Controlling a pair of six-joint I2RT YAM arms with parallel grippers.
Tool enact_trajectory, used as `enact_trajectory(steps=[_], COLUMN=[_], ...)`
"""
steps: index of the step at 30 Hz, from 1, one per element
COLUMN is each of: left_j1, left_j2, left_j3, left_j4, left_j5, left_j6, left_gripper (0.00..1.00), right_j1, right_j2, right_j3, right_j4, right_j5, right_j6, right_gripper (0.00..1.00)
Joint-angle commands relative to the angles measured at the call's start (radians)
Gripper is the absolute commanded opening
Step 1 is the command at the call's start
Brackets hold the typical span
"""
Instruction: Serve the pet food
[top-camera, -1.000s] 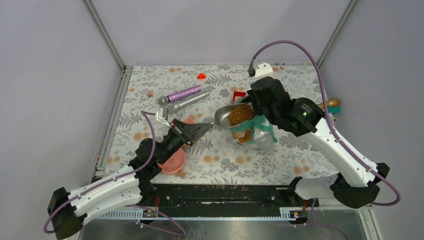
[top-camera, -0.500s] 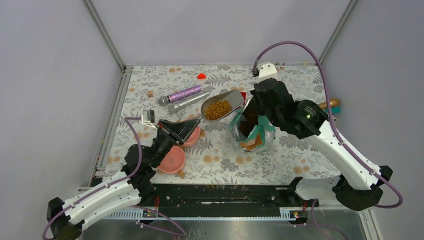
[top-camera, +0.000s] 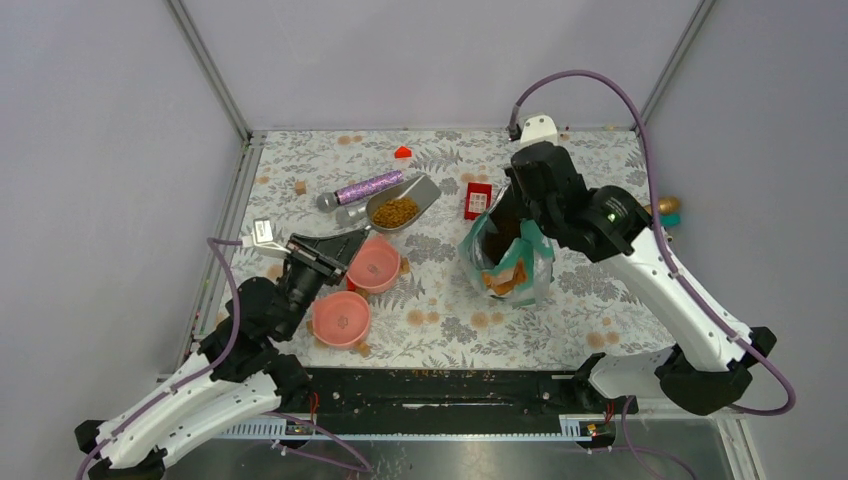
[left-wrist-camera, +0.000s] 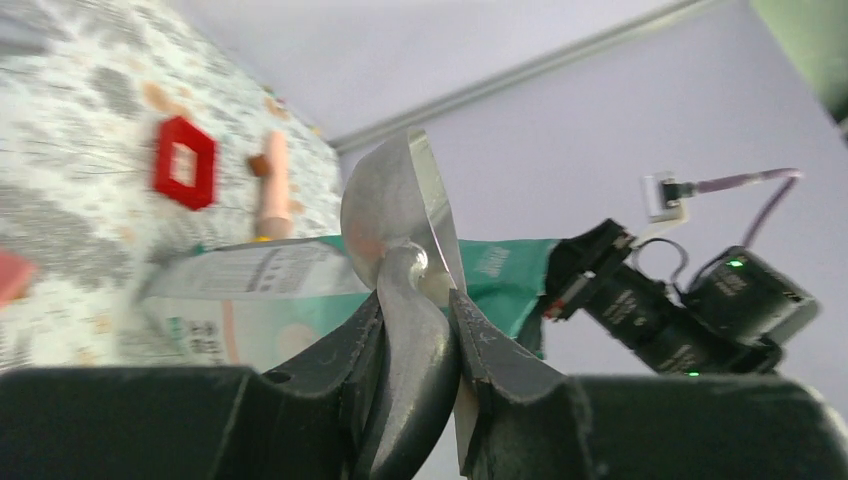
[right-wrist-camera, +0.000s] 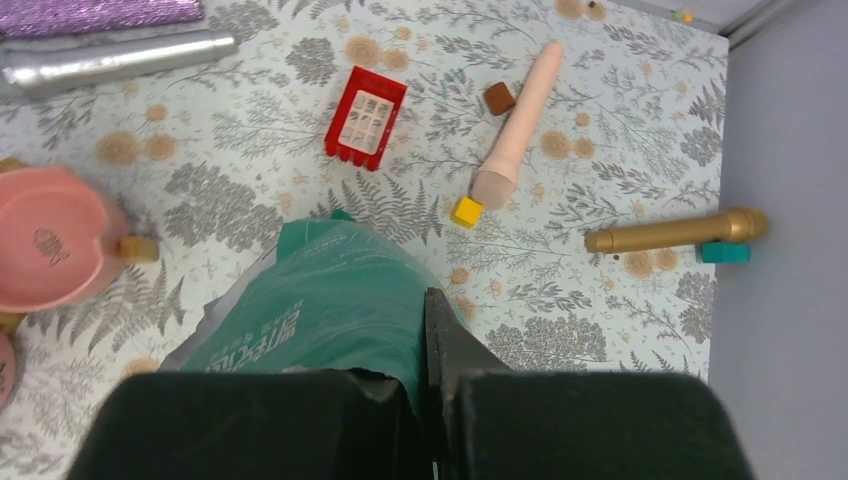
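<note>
My left gripper (top-camera: 350, 240) (left-wrist-camera: 415, 300) is shut on the handle of a metal scoop (top-camera: 418, 194) (left-wrist-camera: 395, 200). The scoop carries brown pet food (top-camera: 396, 212) and hangs just beyond the far pink bowl (top-camera: 373, 266). A second pink bowl (top-camera: 341, 318) sits nearer my left arm. The teal-green and silver pouch (top-camera: 505, 262) (right-wrist-camera: 320, 300) stands open at centre right with kibble inside. My right gripper (top-camera: 512, 212) (right-wrist-camera: 425, 330) is shut on the pouch's upper edge and holds it upright.
A purple glitter microphone (top-camera: 365, 187) and a silver one (right-wrist-camera: 110, 62) lie behind the scoop. A red block (top-camera: 478, 200) (right-wrist-camera: 366, 117), a peach cylinder (right-wrist-camera: 515, 130), a yellow cube (right-wrist-camera: 465, 211) and a gold microphone (right-wrist-camera: 680, 232) lie around the pouch. Frame rails border the mat.
My left arm has drawn back and carried the loaded scoop left, from over the pouch to beyond the pink bowls. My right gripper has kept hold of the pouch, which now stands straighter.
</note>
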Motion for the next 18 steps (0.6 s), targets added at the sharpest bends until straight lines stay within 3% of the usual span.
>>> enact_trajectory(steps=[1, 6, 10, 18], left_j1=[0.003, 0.003, 0.003, 0.004], left_j2=[-0.056, -0.142, -0.207, -0.159], left_j3=[0.082, 0.087, 0.062, 0.084], left_j4=[-0.286, -0.504, -0.575, -0.739], left_j5=[-0.191, -0.311, -0.333, -0.363], left_j6=[0.019, 0.007, -0.002, -0.063], left_gripper=[0.0, 0.0, 0.0, 0.0], right_j1=[-0.085, -0.172, -0.22, -0.233], right_j2=[0.019, 0.036, 0.039, 0.019], right_j3=[0.13, 0.144, 0.152, 0.14], right_j4=[0.128, 0.127, 0.127, 0.127], right_j5=[0.05, 0.044, 0.051, 0.043], right_j6=[-0.005, -0.018, -0.034, -0.056], right_gripper=[0.0, 0.0, 0.0, 0.0])
